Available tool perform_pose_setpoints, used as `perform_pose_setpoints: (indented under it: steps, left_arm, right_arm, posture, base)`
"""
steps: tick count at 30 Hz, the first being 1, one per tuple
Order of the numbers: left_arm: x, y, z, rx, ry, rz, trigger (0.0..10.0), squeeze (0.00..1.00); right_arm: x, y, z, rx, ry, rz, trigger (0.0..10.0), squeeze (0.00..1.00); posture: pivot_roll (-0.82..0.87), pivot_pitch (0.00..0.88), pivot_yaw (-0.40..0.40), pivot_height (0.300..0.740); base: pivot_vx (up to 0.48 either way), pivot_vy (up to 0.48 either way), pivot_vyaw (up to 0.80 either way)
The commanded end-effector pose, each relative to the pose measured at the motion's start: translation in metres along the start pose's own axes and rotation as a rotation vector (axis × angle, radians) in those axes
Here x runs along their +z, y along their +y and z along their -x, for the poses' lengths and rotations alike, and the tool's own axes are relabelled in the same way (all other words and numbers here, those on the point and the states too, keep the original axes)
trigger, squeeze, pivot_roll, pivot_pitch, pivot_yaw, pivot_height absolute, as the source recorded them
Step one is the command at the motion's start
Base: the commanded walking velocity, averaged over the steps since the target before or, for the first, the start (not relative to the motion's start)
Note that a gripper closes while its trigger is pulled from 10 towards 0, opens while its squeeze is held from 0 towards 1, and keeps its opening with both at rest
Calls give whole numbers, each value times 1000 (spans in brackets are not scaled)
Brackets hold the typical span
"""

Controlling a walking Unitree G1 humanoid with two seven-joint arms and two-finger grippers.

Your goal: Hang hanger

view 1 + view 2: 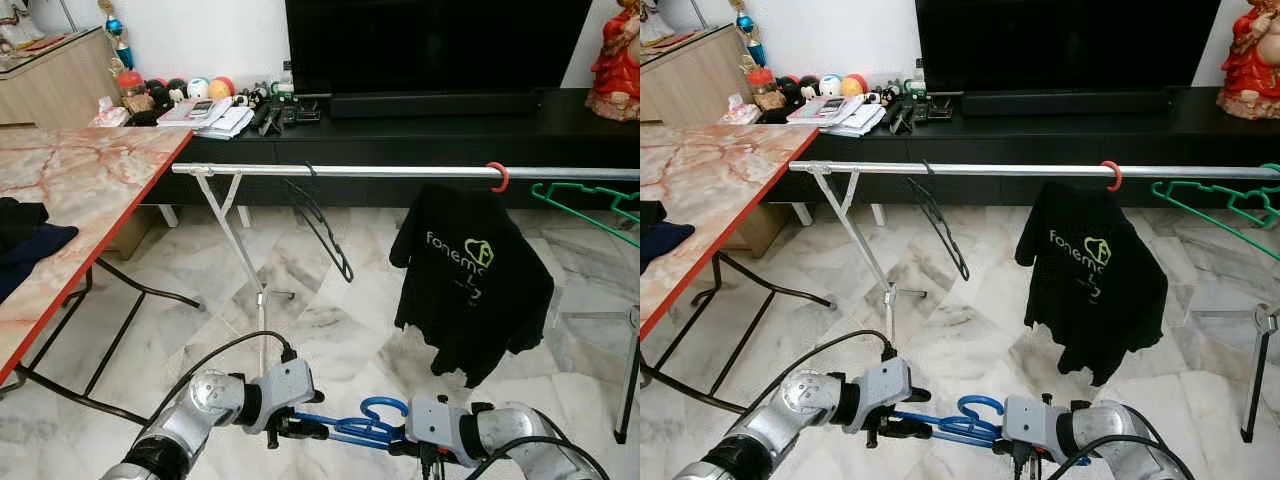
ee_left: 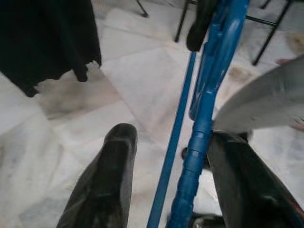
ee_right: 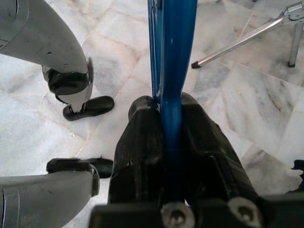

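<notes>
A black TV cabinet [image 1: 430, 135] spans the far wall, carrying a large dark television [image 1: 435, 45], a red figurine [image 1: 615, 60] at the right end, and at the left a cluster of small toys [image 1: 185, 90] with papers and booklets [image 1: 215, 115]. A marble-patterned table [image 1: 80, 190] with a red edge occupies the left side; dark folded clothing [image 1: 25, 240] lies on its near part. A clear jar with a red lid and visible brown contents stands at the left end of the cabinet.

In front of the cabinet a silver clothes rail [image 1: 400, 172] runs across the scene on angled legs over a marble-tiled floor [image 1: 330, 310]. On the rail hang, from left to right, an empty black hanger [image 1: 320, 225], a black T-shirt [image 1: 470, 285] with a printed logo on a hanger with a red hook [image 1: 498, 177], and a green hanger [image 1: 590, 205] at the right edge.

Low in the foreground, both silver arms meet over the floor, well below the rail. Between them lies the blue hanger [image 1: 365, 425], its hook curving upward. The right gripper [image 3: 166, 123] is closed on the blue hanger, whose bar runs up between its two black fingers. The left gripper [image 2: 171, 156] has its fingers spread, the hanger's blue bars passing between them and close against one finger; whether that finger presses on the hanger cannot be told.
</notes>
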State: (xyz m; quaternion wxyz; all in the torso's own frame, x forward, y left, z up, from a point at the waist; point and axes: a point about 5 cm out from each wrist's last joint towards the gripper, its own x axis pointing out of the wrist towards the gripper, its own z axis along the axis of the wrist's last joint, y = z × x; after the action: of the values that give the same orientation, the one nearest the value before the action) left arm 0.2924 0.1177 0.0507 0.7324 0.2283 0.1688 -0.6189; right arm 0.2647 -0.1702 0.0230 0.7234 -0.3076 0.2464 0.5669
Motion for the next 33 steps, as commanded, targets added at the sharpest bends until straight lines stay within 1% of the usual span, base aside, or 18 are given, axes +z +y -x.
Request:
perform_pose_setpoints:
  steps: [1, 2, 3, 5, 7, 9, 10, 13, 22, 30, 33]
  left_arm:
    - [-7, -5, 3, -91, 41, 42, 10000, 0]
    - [-7, -5, 3, -91, 41, 42, 10000, 0]
    - [-11, -11, 2, -157, 62, 81, 10000, 0]
    - [-11, -12, 1, -173, 64, 85, 10000, 0]
    - [-8, -10, -4, -141, 48, 65, 10000, 0]
    - [-7, -10, -5, -134, 47, 66, 10000, 0]
    - [-5, -8, -8, -118, 44, 58, 10000, 0]
    - [-2, -7, -12, -112, 32, 69, 10000, 0]
    - [3, -2, -13, -90, 10, 96, 10000, 0]
    - [6, 2, -14, -57, -5, 86, 10000, 0]
    - [5, 1, -15, -78, 4, 98, 10000, 0]
  right_arm:
    - [2, 2, -5, 9, 1, 5, 10000, 0]
    - [2, 2, -5, 9, 1, 5, 10000, 0]
    - [4, 1, -7, 10, -2, 6, 10000, 0]
    - [5, 1, -7, 10, -4, 6, 10000, 0]
    - [11, -2, -8, 18, -19, 15, 10000, 0]
    - [12, -3, -8, 19, -23, 17, 10000, 0]
    - [16, -3, -10, 36, -36, 22, 10000, 0]
    - [18, -1, -13, 56, -37, 30, 10000, 0]
    - [18, 7, -24, 87, -22, 20, 10000, 0]
    - [19, 8, -25, 101, -34, 5, 10000, 0]
    - [19, 7, -25, 95, -34, 5, 10000, 0]
  posture:
    - [24, 75, 55, 740]
    - [24, 75, 55, 740]
    - [29, 69, 54, 740]
    - [27, 67, 55, 740]
    - [23, 63, 55, 740]
    - [23, 63, 55, 740]
    - [22, 60, 54, 740]
    - [23, 55, 54, 740]
    - [30, 41, 58, 740]
    - [30, 35, 59, 740]
    - [29, 34, 59, 740]
  base:
    - [0, 0, 0]
    - [0, 0, 0]
    - [0, 0, 0]
    - [0, 0, 0]
    - [0, 0, 0]
    - [0, 0, 0]
    - [0, 0, 0]
    - [0, 0, 0]
    - [0, 0, 0]
    - [0, 0, 0]
    - [0, 0, 0]
